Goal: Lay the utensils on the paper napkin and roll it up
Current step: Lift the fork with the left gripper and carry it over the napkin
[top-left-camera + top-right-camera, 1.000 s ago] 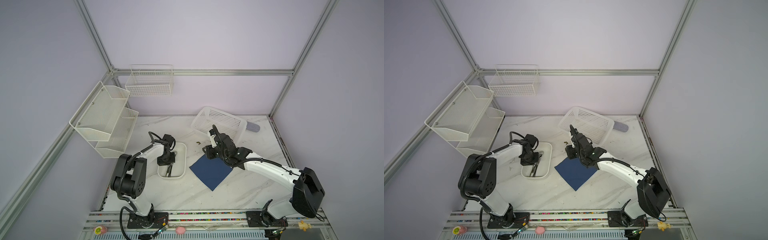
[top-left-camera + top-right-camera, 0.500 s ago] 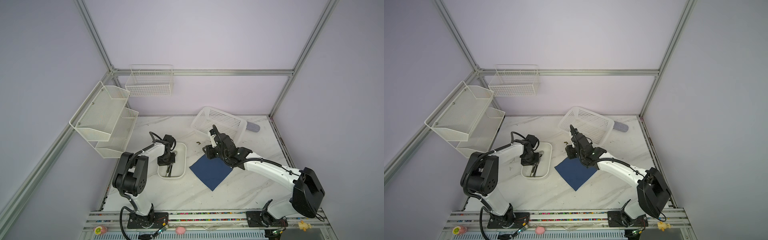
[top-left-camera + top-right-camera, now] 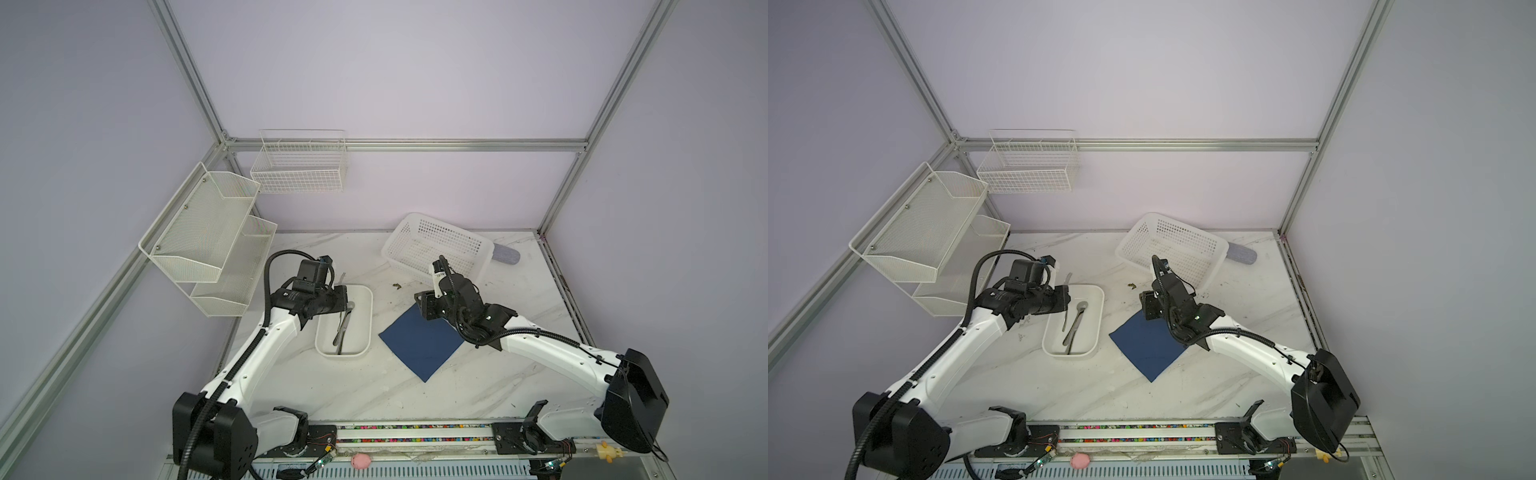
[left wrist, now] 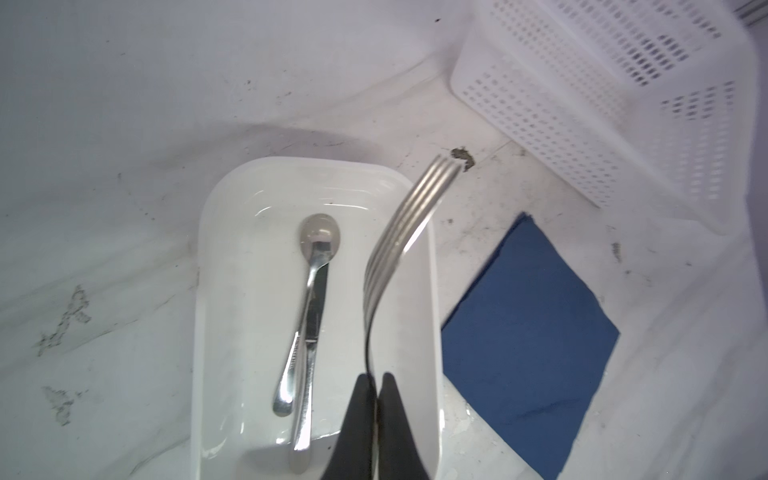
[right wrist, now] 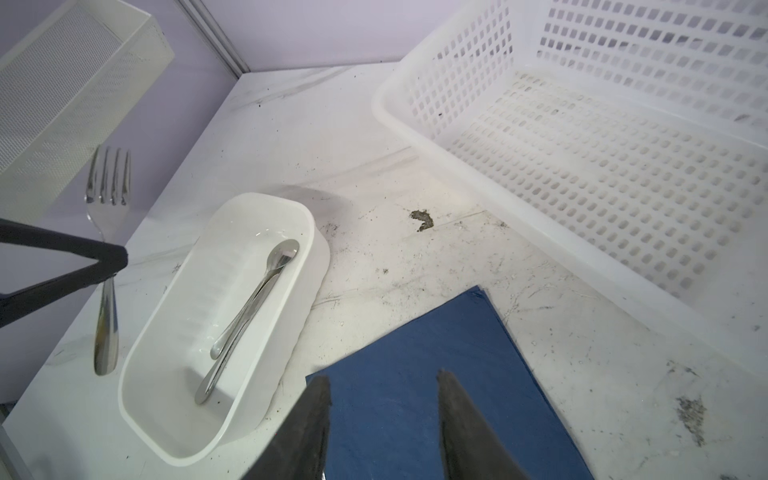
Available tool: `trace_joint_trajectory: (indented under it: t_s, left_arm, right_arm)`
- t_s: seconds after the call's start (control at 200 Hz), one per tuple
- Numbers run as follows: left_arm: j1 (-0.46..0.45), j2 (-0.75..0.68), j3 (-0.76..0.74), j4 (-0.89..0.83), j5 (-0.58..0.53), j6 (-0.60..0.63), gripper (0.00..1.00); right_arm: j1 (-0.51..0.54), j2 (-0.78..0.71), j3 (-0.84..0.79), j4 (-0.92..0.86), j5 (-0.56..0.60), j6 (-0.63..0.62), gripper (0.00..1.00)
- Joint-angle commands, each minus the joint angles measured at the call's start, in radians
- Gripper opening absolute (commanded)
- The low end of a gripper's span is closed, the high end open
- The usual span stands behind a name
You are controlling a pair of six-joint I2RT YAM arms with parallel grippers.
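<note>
- My left jaws [image 4: 376,376] are clamped tight on the fork [image 4: 390,249], pinching it at the neck between tines and handle.
- From the right wrist view, the fork [image 5: 106,328] hangs in the air, tines up and handle down, touching nothing but my left jaws [image 5: 120,259].
- In a top view the fork's tines [image 3: 1069,277] poke up by the far end of the white dish [image 3: 1098,316]. I can't tell whether they are over the rim or just beside it.
- The spoon [image 4: 319,239] and the knife [image 4: 305,407] lie in the dish [image 4: 199,332], side by side and overlapping along its length, with the spoon's bowl toward the far end.
- The blue napkin [image 3: 419,345] lies flat on the counter [image 3: 374,395] just right of the dish [image 3: 365,316], turned like a diamond, with no utensil on it.
- My right jaws [image 5: 384,384] stand open with nothing between them, over the napkin [image 5: 415,374] near its far corner. Whether the tips touch the paper, I can't tell.
- In both top views my right jaws [image 3: 424,307] sit at that far corner, with the white basket [image 3: 436,245] just behind.
- A brown speck [image 5: 422,219] sits on the counter between the dish and the basket [image 5: 582,145].
- A grey-blue case [image 3: 505,253] lies against the basket's far right side.
</note>
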Motion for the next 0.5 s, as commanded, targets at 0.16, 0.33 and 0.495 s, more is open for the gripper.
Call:
trace_joint_trajectory:
  t_s: [0.16,0.33,0.495]
  left_arm:
    - [-0.002,-0.008,-0.099,0.332,0.580,-0.111,0.00]
    - [-0.073,0.044,-0.148,0.519,0.602,-0.264,0.00]
    - [-0.166,0.140,-0.167,0.657,0.563,-0.443,0.00]
  right_arm:
    - [-0.004,-0.107,-0.063,0.075,0.070,0.030,0.45]
    - [-0.019,-0.150,-0.105,0.061,0.033,0.081,0.45]
    - [-0.050,-0.243,-0.203,0.035,0.079,0.236,0.45]
